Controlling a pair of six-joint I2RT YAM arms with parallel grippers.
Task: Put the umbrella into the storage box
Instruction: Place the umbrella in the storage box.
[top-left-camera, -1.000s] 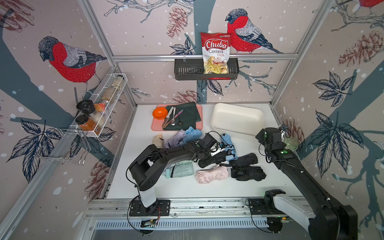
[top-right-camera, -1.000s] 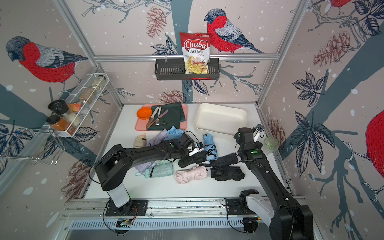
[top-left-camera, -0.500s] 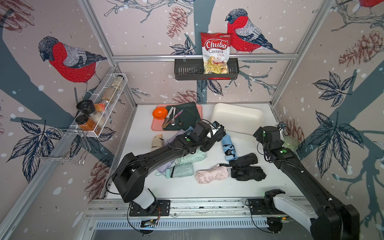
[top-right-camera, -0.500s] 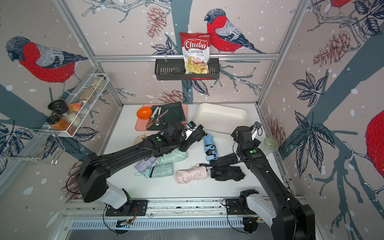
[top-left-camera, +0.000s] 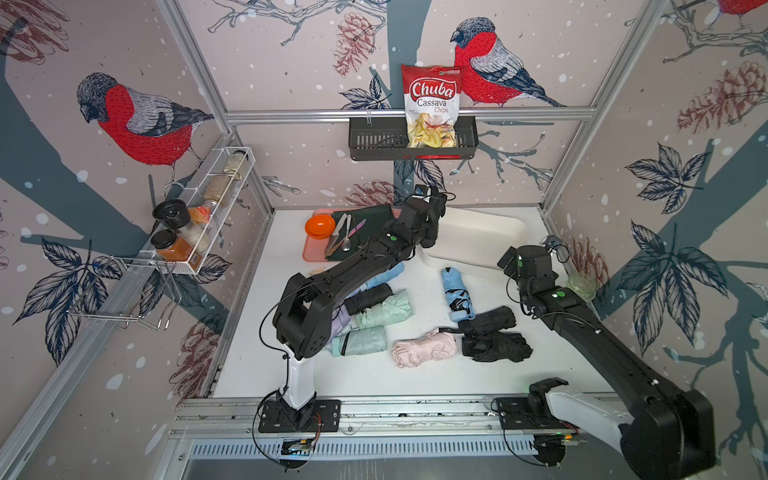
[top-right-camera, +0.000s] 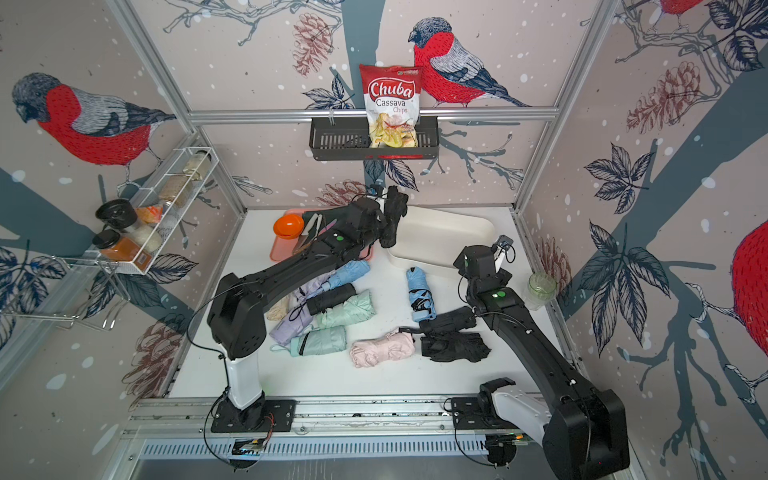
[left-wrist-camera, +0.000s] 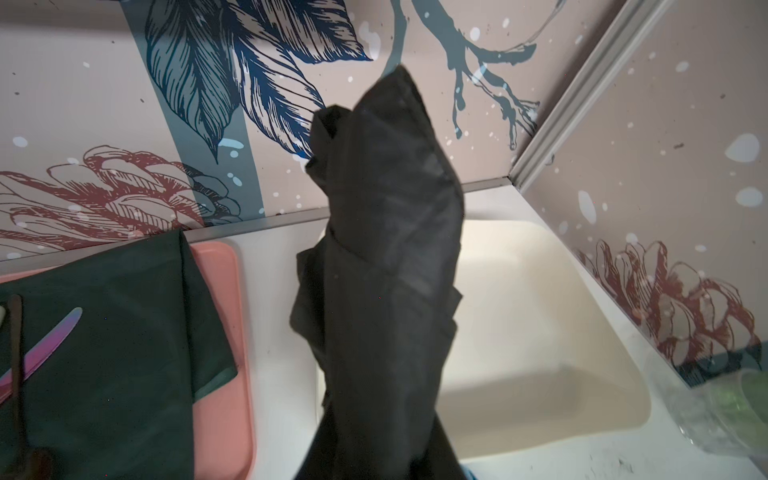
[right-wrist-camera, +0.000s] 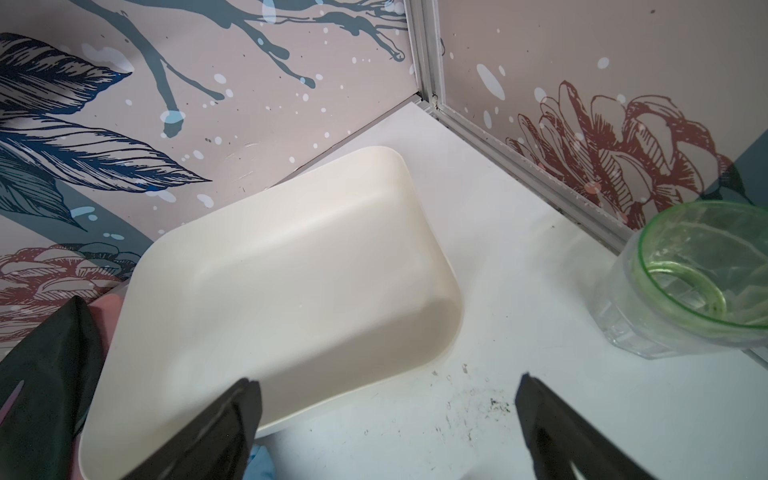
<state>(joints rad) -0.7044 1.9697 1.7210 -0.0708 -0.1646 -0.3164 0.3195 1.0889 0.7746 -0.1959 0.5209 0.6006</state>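
A black folded umbrella (left-wrist-camera: 386, 249) hangs above the table at the left end of the cream-white storage box (top-left-camera: 478, 239), with my left gripper (top-left-camera: 430, 216) shut on it. In the left wrist view the umbrella covers the jaws, and the empty box (left-wrist-camera: 540, 311) lies behind it. Both top views show the umbrella (top-right-camera: 394, 220) pointing up over the gap between tray and box. My right gripper (right-wrist-camera: 386, 399) is open and empty, well above the bare table by the box's near edge (right-wrist-camera: 291, 270). Several other folded umbrellas lie mid-table: light blue (top-left-camera: 457, 291), pink (top-left-camera: 424, 347), mint (top-left-camera: 382, 309), black (top-left-camera: 494, 340).
A pink tray (top-left-camera: 313, 253) at the back left holds an orange bowl (top-left-camera: 320, 226), cutlery and a dark green cloth. A green-tinted glass jar (top-left-camera: 582, 284) stands by the right wall. A black wall basket (top-left-camera: 374, 141) holds a chips bag, and a wire spice rack (top-left-camera: 199, 216) hangs on the left wall.
My left arm has lifted the black umbrella from the pile mid-table and carried it back toward the box's left end. The right arm has shifted slightly toward the box.
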